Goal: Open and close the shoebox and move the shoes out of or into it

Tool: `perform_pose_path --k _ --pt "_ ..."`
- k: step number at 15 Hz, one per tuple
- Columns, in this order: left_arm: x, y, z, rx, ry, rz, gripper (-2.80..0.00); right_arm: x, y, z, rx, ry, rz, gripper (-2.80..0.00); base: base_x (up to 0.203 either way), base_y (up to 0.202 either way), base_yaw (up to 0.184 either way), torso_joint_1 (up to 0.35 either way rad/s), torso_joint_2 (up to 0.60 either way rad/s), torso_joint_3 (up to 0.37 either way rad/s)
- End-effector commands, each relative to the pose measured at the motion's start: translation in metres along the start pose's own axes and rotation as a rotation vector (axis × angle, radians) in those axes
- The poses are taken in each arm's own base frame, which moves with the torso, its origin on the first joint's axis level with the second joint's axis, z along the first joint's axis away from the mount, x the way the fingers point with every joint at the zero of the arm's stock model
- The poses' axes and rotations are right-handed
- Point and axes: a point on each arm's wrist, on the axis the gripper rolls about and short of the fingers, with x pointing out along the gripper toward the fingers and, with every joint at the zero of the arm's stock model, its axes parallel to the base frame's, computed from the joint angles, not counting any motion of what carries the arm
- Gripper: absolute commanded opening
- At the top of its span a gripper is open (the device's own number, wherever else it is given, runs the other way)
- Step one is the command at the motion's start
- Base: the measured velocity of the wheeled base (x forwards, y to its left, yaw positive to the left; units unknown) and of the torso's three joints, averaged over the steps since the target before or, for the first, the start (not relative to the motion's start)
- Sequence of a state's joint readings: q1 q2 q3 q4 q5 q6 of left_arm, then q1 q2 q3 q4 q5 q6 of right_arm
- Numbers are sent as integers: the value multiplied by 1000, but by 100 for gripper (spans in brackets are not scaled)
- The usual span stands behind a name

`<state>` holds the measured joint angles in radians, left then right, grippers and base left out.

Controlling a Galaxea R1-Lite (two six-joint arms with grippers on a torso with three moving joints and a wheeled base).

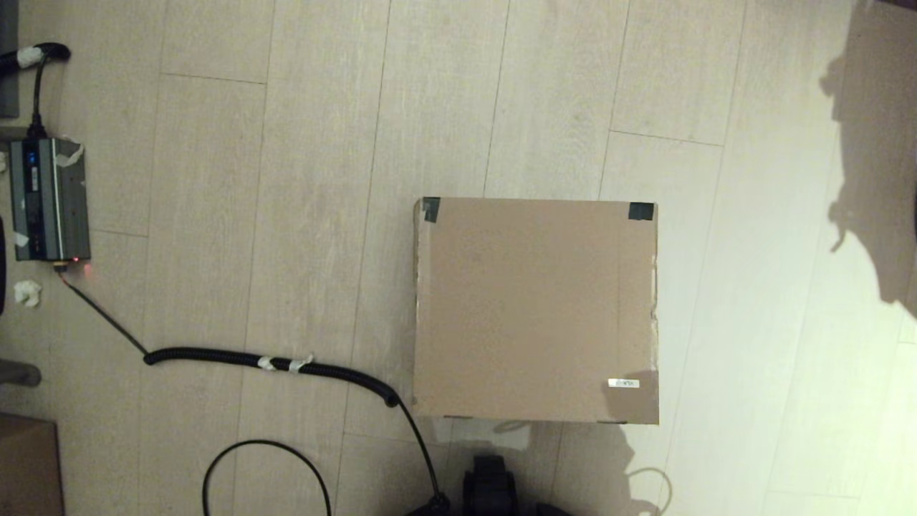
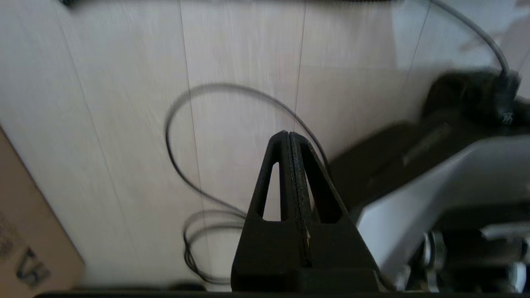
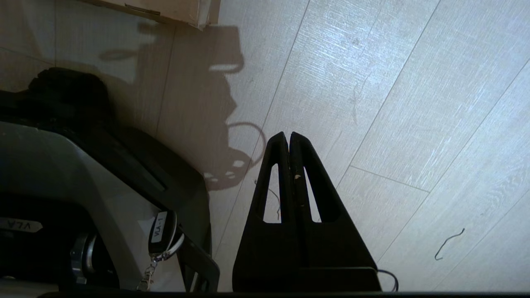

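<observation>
The shoebox sits shut on the wooden floor right of centre in the head view, its flat brown lid showing black tape on the two far corners and a small white label near the front right. A corner of the shoebox also shows in the right wrist view. The shoes are hidden. Neither arm shows in the head view. My left gripper is shut on nothing above bare floor beside the robot base. My right gripper is likewise shut and empty, over floor on the other side of the base.
A black corrugated cable runs across the floor left of the shoebox to a grey power unit at the far left. A thin cable loop lies near the base. A smaller darker cardboard box peeks in at the bottom left.
</observation>
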<state>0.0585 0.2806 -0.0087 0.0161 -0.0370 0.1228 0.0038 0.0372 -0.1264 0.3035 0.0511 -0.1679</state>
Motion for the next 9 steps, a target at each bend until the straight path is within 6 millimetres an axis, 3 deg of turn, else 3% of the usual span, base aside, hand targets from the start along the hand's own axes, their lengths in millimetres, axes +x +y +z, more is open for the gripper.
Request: perform_pose_path --k 1,5,7,9 --pt "-2 0 -2 -8 -27 -46 -280 -2 1 -4 0 -17 5 -280 0 0 0 0 0 0" --pt "-20 0 -10 -14 -286 -19 -280 5 0 -3 51 -109 -45 -280 0 0 0 0 0 0" --pt "-20 0 -10 -134 -296 -11 -280 5 -1 -3 86 -111 -48 -280 0 0 0 0 0 0" --pt "-20 0 -10 -130 -296 -6 -280 5 -1 -3 138 -112 -64 -280 0 0 0 0 0 0"
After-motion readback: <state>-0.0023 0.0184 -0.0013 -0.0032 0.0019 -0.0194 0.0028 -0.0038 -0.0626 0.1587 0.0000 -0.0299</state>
